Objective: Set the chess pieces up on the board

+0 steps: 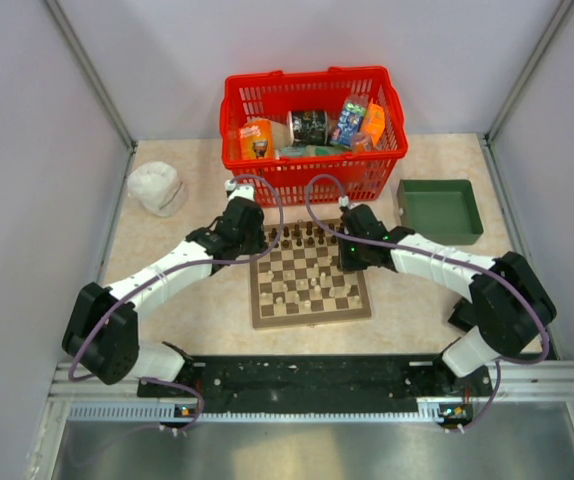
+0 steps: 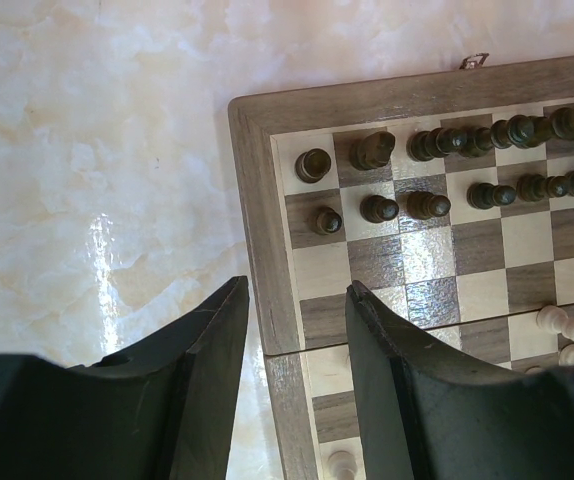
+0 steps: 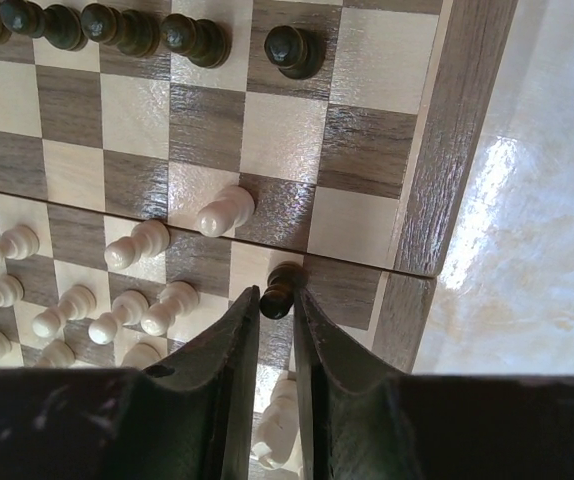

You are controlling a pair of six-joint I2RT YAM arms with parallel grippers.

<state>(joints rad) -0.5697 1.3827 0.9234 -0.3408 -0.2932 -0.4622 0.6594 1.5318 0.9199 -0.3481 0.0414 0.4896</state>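
The dark side looks mostly done. In the left wrist view the dark pieces (image 2: 467, 165) stand in two rows across the upper right of the frame. In the right wrist view the pawn row stops one square short, so the square just below the upper right corner square of the board (image 3: 457, 150) is bare.

The stray that could fill it, I think, is the dark pawn (image 3: 280, 288). It stands low in the middle of the frame, among the pale ranks. My right gripper (image 3: 274, 300) has its fingers drawn narrow around that pawn and seems to have it pinched. My left gripper (image 2: 297, 300) hangs part open over the board's left border, holding nothing.

The pale pieces (image 3: 77, 305) are the bigger job left. They crowd the lower left, with one well forward of the others. I cannot tell whether they sit in proper ranks.

The board is wooden and glossy, with a seam across its middle. It lies at the centre of the top view.
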